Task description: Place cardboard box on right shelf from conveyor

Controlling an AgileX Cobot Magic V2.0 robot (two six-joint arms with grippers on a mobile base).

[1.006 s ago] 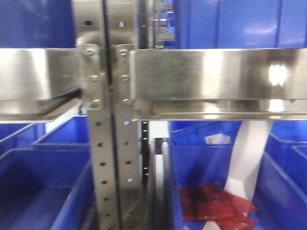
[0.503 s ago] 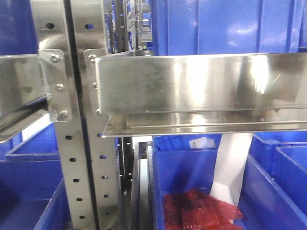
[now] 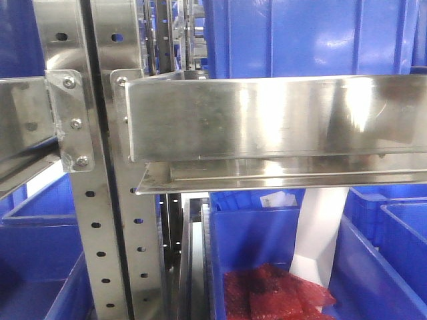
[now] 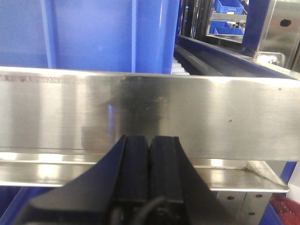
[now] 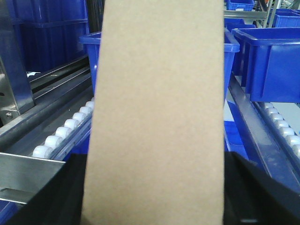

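Here the box [image 5: 157, 108], a plain tan oblong slab, smooth and unmarked, stands upright, clamped between the right gripper's [image 5: 154, 206] dark fingers [image 5: 56, 197]. White rollers [image 5: 65, 126] and blue bins [image 5: 272, 61] lie beyond. The left gripper [image 4: 150, 159] is closed and empty, near a steel rail [image 4: 211, 117].
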